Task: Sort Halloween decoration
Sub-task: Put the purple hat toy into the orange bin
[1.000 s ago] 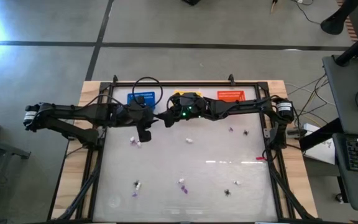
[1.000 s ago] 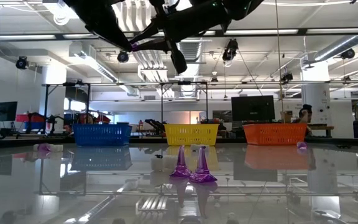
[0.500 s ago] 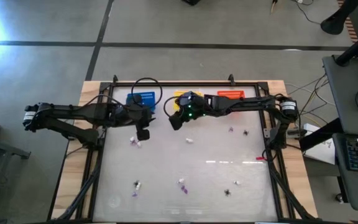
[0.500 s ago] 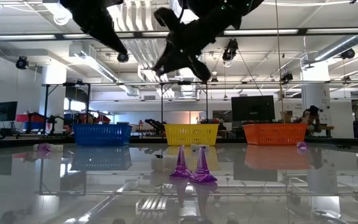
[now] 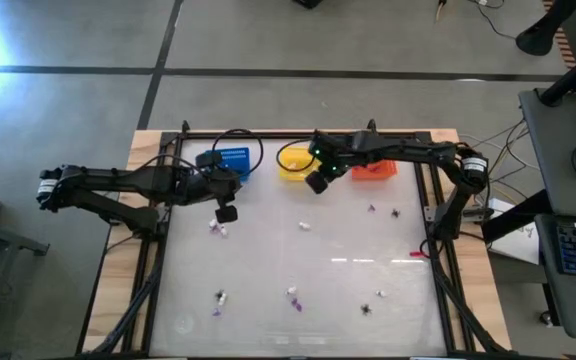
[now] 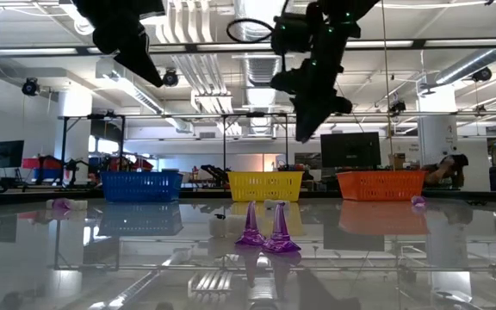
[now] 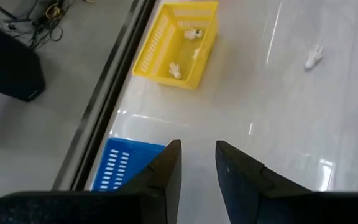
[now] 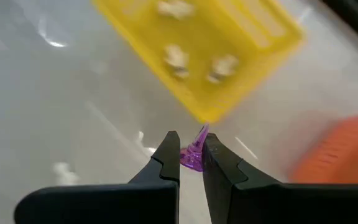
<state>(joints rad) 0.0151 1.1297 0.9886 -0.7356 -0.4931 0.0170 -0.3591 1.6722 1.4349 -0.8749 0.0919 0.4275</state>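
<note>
purple trinket (image 8: 193,152) pinched in right gripper (image 8: 191,157), beside yellow basket (image 8: 241,46).

Bright overhead strip lights glare on the glossy table (image 5: 348,275); right wrist view motion-blurred.

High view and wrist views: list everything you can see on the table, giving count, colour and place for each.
Baskets: three; blue basket, yellow basket, orange-red basket; in a row along one table edge.
White trinkets: three, white, inside the yellow basket.
Loose trinkets: several; white, purple, black; scattered over the table.
Purple trinket: one, between the right gripper's fingers.
Left gripper: open, empty, near the blue basket.
Right gripper: shut on the purple trinket, by the yellow basket.
</note>
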